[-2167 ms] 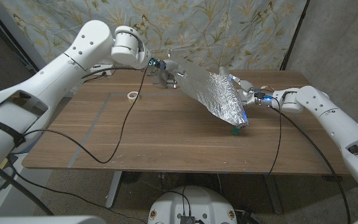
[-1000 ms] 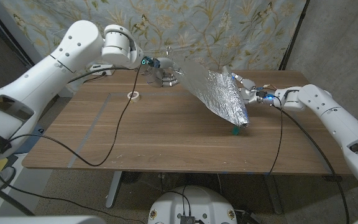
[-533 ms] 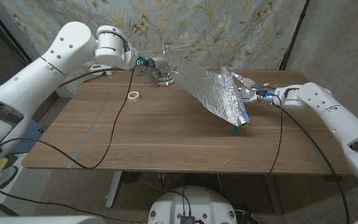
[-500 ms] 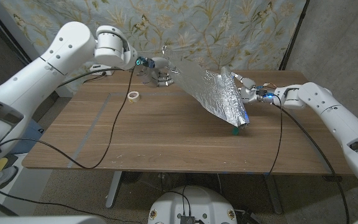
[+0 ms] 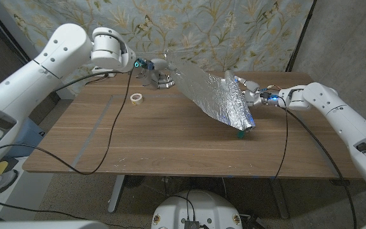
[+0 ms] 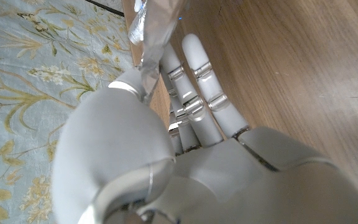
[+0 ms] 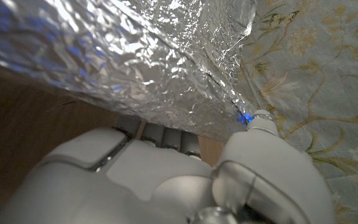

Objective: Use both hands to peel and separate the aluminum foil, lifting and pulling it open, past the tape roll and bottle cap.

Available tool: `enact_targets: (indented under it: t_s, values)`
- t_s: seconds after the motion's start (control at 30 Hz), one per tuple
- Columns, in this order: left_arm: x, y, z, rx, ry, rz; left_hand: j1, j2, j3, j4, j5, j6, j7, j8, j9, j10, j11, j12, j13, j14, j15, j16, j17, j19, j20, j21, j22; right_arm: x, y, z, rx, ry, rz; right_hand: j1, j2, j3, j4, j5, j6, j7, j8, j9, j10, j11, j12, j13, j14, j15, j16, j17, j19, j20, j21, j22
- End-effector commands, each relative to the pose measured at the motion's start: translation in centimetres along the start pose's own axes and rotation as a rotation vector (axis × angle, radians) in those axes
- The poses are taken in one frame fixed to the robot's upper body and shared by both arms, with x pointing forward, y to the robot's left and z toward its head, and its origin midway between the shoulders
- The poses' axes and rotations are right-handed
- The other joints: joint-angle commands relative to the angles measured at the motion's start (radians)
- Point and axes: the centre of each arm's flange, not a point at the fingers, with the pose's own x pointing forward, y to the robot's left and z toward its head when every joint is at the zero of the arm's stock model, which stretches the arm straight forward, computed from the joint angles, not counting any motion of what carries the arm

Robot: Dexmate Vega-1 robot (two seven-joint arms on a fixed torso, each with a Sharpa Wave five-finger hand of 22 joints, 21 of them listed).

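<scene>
A long crinkled sheet of aluminum foil [image 5: 216, 95] hangs stretched above the table between my two hands. My left hand [image 5: 158, 72] pinches its far left end at the back of the table; the left wrist view shows that foil [image 6: 155, 25] caught at my thumb. My right hand [image 5: 247, 91] holds the right end, and the foil [image 7: 117, 56] spreads above its fingers in the right wrist view. The sheet's low corner droops over a small green bottle cap [image 5: 239, 134]. A tape roll [image 5: 136, 98] lies on the table below my left hand.
The wooden table [image 5: 157, 146] carries a grey tape strip [image 5: 93, 130] on its left part. Black cables [image 5: 116, 127] hang from both arms across the tabletop. A floral cloth [image 5: 234, 32] hangs behind the table.
My left hand has drawn the foil's end further left and a little up, stretching the sheet longer. My right hand has stayed nearly where it was.
</scene>
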Motion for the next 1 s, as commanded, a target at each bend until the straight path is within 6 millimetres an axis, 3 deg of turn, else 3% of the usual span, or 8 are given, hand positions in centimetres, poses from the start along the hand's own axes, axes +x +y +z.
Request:
enact_targets:
  t_s: [0.03,1.0]
  values:
    - [0.2,0.2,0.1,-0.019,-0.015,-0.015,0.008,0.002,0.000,0.005,0.006,0.020,0.022,0.001,0.001,0.083,-0.081,-0.003,0.004,0.007,-0.008,0.004,0.001,0.003,-0.006,0.010,0.003,-0.3,0.0,-0.3,-0.013,0.041,-0.027,-0.003,0.004,-0.005,0.001,0.006,-0.003,0.002,0.006,0.000,0.004,0.000,-0.005,0.001,0.000,0.003,-0.005,0.003,0.008,0.006,0.000,0.001]
    - [0.5,0.6,-0.8,-0.045,0.006,-0.044,0.001,0.002,0.000,0.009,0.008,0.031,0.018,0.003,0.001,0.085,-0.087,-0.009,0.002,0.006,-0.007,0.000,0.001,0.001,-0.007,0.017,0.002,-0.8,0.0,-1.5,-0.019,0.084,-0.053,-0.004,0.009,-0.010,0.002,0.009,-0.004,0.003,0.007,0.000,0.005,0.001,-0.006,0.003,0.000,0.002,-0.005,0.005,0.011,0.005,-0.002,0.001]
